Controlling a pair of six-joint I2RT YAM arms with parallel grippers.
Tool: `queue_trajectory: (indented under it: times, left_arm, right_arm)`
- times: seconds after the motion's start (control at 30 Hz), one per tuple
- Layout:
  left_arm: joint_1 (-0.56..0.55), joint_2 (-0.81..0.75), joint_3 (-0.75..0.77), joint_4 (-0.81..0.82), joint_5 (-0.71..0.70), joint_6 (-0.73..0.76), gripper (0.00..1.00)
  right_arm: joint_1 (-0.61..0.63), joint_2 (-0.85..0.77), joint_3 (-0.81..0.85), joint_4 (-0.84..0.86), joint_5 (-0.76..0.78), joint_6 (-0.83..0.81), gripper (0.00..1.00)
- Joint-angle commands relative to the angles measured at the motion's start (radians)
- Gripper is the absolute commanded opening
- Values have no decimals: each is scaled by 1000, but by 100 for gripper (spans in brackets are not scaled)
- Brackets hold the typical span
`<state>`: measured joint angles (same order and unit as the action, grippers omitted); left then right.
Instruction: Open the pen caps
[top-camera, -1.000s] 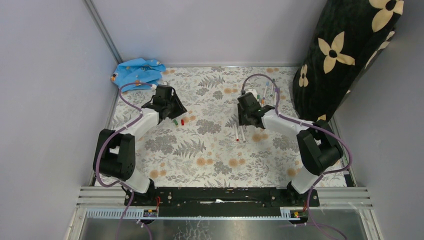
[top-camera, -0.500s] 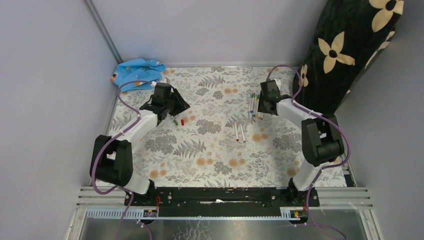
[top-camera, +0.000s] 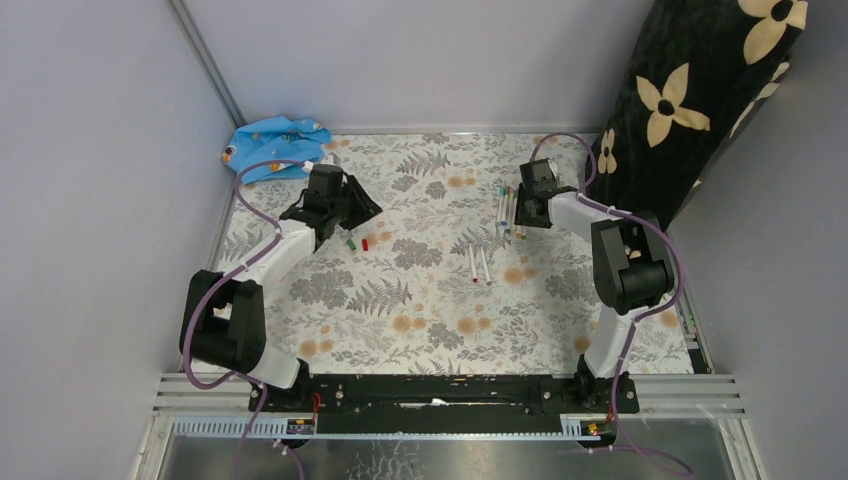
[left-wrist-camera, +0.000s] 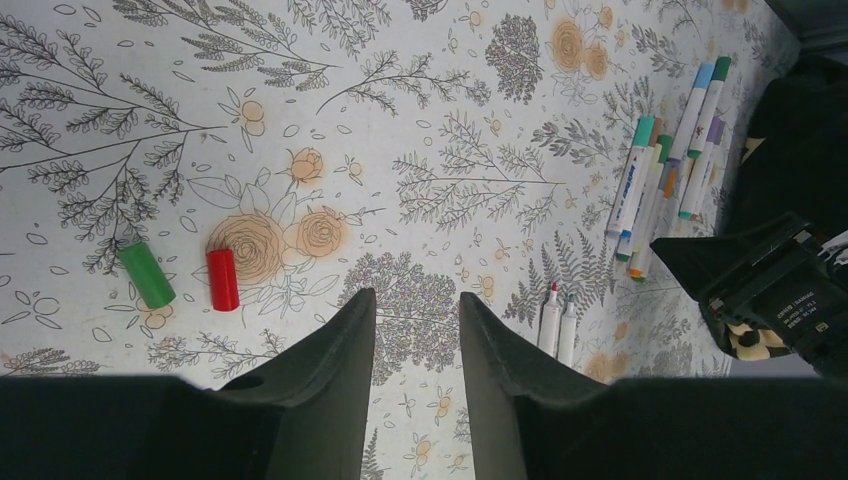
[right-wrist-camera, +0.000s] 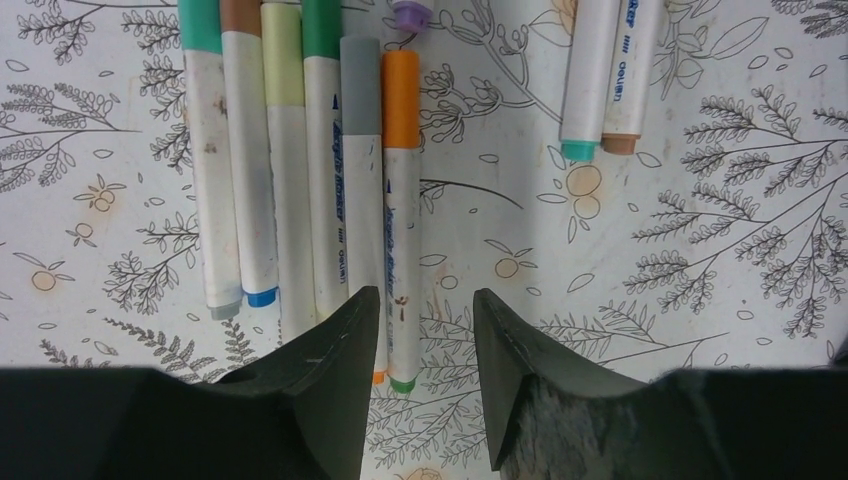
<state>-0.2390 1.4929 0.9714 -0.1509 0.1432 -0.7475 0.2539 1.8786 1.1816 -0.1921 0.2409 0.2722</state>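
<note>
A robot test booth in a lab, not a home; plain grey wall panels (top-camera: 90, 200) close the table in on the left, far and right sides, with a bare metal post (top-camera: 205, 62) at the far left corner; the left arm (top-camera: 270, 255) and right arm (top-camera: 620, 270) are bolted to a black bar (top-camera: 440, 388) on ribbed aluminium rails (top-camera: 690, 395) at the near edge, with purple cables (top-camera: 250, 195) looping off them; the homely touches are a flowered tablecloth (top-camera: 420, 300), a crumpled blue cloth (top-camera: 275, 145) at far left and a black flower-print bundle (top-camera: 690, 100) at far right.
</note>
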Motion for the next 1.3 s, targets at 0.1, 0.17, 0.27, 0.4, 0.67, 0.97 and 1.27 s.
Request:
queue_trajectory:
  times: [0.1,0.17,0.27,0.4,0.67,0.97,1.27]
  left_arm:
    - [-8,-13,7,60,13,-5,43]
    - [-8,-10,7,62,13,-7,43]
    - [-10,-9,6,63,11,-8,43]
    - [-11,-9,4,63,9,-10,43]
    - [-13,0,8,65,9,-10,43]
    - [-13,6,17,63,18,-11,43]
    - [-13,-17,6,61,29,-12,51]
  right_arm:
    - [-23,2,31,24,-23,-24,46]
    - [-25,4,32,24,-27,-25,46]
    - [-27,11,32,25,-38,-30,46]
    - [-27,26,27,28,-62,-33,45]
    - [-28,58,43,15,-69,-35,45]
    - [-28,108,76,-62,-98,-18,15]
    - [-28,-18,1,-66,-88,-11,0]
